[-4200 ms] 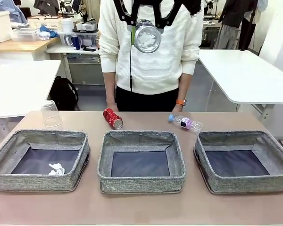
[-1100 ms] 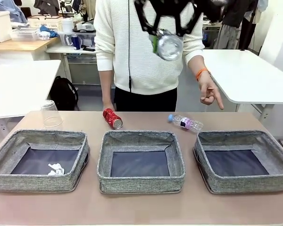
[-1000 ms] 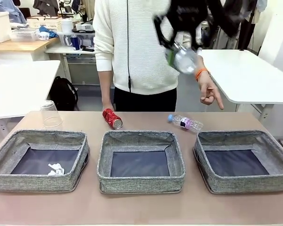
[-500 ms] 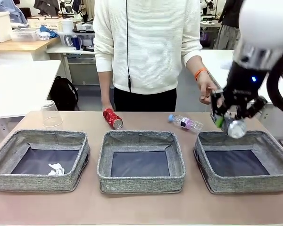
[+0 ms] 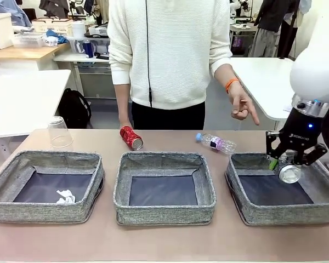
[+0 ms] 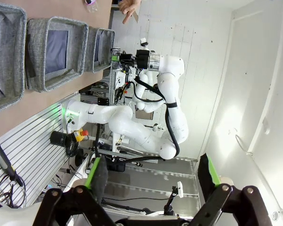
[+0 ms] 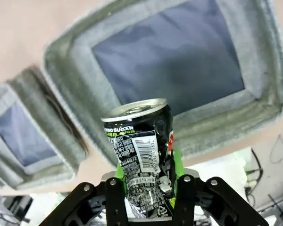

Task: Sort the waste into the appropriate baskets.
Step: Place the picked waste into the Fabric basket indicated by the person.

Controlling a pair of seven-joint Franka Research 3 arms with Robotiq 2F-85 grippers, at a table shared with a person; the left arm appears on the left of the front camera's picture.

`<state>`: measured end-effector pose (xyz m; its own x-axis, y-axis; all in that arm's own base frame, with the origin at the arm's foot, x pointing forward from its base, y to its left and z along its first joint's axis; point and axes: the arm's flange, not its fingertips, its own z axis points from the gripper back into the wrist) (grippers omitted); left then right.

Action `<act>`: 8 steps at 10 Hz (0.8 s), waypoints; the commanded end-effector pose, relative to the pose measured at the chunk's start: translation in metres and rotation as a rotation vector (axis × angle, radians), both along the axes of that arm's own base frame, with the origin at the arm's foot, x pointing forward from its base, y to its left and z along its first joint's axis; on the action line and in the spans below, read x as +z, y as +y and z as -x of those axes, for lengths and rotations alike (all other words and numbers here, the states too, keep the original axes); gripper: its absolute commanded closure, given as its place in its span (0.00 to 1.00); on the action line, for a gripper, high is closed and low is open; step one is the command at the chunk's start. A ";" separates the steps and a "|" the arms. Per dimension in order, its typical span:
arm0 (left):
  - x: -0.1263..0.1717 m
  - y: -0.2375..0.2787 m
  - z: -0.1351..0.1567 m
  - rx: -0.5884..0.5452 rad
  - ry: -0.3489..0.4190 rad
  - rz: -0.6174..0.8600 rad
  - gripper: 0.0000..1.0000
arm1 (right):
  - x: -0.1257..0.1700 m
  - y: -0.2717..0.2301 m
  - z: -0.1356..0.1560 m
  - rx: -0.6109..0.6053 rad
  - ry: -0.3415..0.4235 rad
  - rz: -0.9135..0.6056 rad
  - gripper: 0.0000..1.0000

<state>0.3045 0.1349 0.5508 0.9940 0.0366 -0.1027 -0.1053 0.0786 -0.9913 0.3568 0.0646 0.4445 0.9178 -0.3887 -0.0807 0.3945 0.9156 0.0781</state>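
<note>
- Dark can [image 5: 289, 173] is clamped between the green pads of the right gripper [image 5: 285, 166], jaws narrowed onto its sides; its silver end faces the front camera.
- It hangs over the right basket [image 5: 279, 215], above the bare dark bottom and near the far wall.
- A person's hand [image 5: 242, 106] is raised beyond that basket, forefinger pointing down.
- The bottle [image 5: 216, 143] lies on the table [image 5: 164, 241] just behind the basket's far left corner.
- Farther left, the red can [image 5: 131, 137] lies behind the middle basket [image 5: 164, 211], and the cup [image 5: 58, 132] stands upside down behind the left basket [image 5: 44, 211], which holds a paper wad [image 5: 65, 196].
- The right wrist view adds the can's dented side, a barcode and the words "ZERO SUGAR".
- The left wrist view shows the left gripper [image 6: 152, 174] with its jaws spread wide and nothing between them, the baskets sideways at the upper left.
</note>
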 end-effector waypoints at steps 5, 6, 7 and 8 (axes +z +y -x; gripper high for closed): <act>0.002 0.000 0.001 -0.008 -0.013 0.016 0.00 | -0.009 0.001 -0.013 -0.101 0.005 -0.052 0.59; 0.002 0.000 0.001 -0.008 -0.013 0.016 0.00 | -0.009 0.001 -0.013 -0.102 0.005 -0.054 0.59; 0.002 0.000 0.001 -0.008 -0.013 0.016 0.00 | -0.009 0.001 -0.012 -0.100 0.006 -0.057 0.38; 0.002 0.000 0.001 -0.008 -0.013 0.016 0.00 | -0.008 0.001 -0.012 -0.096 0.003 -0.061 0.00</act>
<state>0.3045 0.1349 0.5508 0.9940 0.0367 -0.1027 -0.1053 0.0786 -0.9913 0.3661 0.0621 0.4335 0.8804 -0.4611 -0.1111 0.4713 0.8767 0.0964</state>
